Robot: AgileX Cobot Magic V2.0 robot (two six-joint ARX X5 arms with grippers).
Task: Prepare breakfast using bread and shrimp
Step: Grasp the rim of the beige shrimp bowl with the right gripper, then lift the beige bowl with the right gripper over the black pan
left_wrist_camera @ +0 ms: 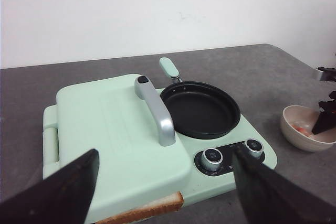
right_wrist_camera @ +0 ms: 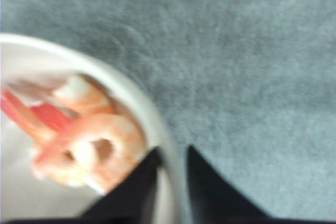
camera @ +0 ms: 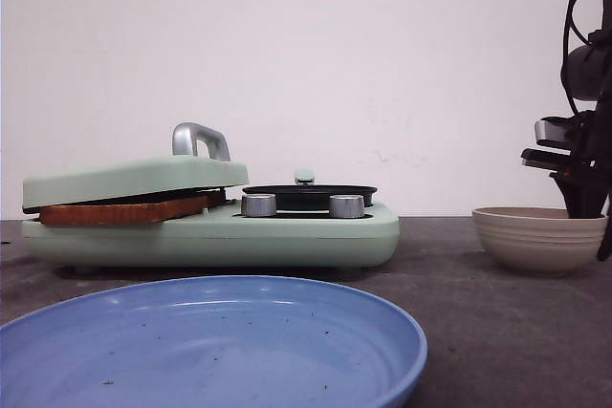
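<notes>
A slice of bread (camera: pixel 124 210) lies under the shut lid (camera: pixel 134 179) of the mint green breakfast maker (camera: pixel 287 236), and its crust (left_wrist_camera: pixel 149 210) sticks out at the front. My left gripper (left_wrist_camera: pixel 165 153) hangs open above the lid, holding nothing. Pink shrimp (right_wrist_camera: pixel 94 145) lie in the beige bowl (camera: pixel 535 236) on the right. My right gripper (right_wrist_camera: pixel 174 149) straddles the bowl's rim (right_wrist_camera: pixel 131 90), one finger inside and one outside, still open. The view there is blurred.
An empty black pan (left_wrist_camera: pixel 199 109) sits on the maker's right half, behind two silver knobs (left_wrist_camera: pixel 212 158). A silver handle (left_wrist_camera: pixel 157 114) stands on the lid. A large blue plate (camera: pixel 210 351) lies nearest the camera. The dark table (camera: pixel 449 274) separates maker and bowl.
</notes>
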